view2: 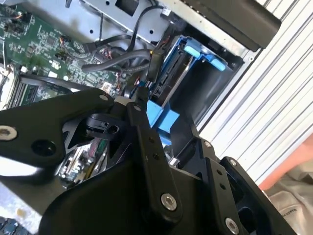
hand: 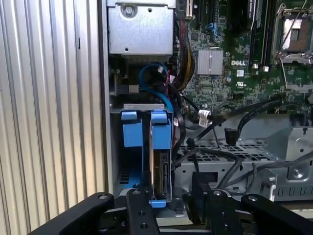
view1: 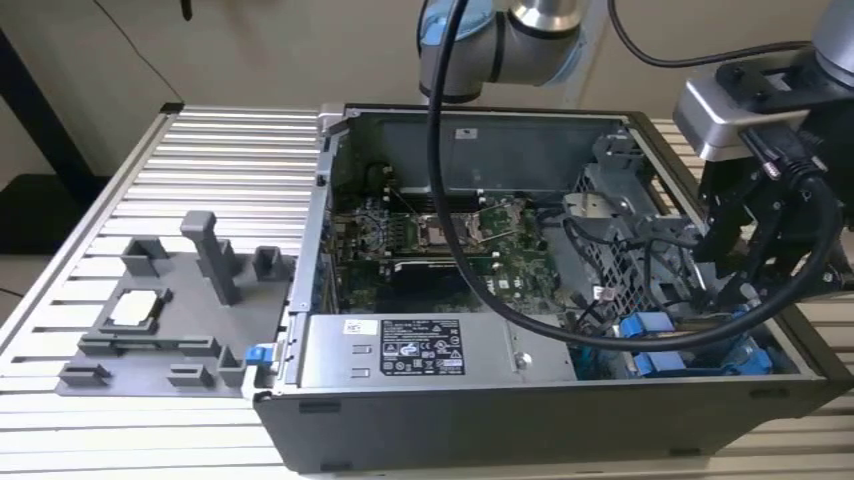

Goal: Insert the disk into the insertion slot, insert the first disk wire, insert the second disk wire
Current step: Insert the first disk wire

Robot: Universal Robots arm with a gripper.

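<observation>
One disk — between parted claw jaws

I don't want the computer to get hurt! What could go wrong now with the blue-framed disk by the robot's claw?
Two things might. The loose black cables lie right beside the blue-framed metal disk, so the black gripper could snag or pinch them. Also, the disk sits in the grey sheet-metal insertion slot, close to a second blue frame; if it tilts, it could jam against that.
</observation>
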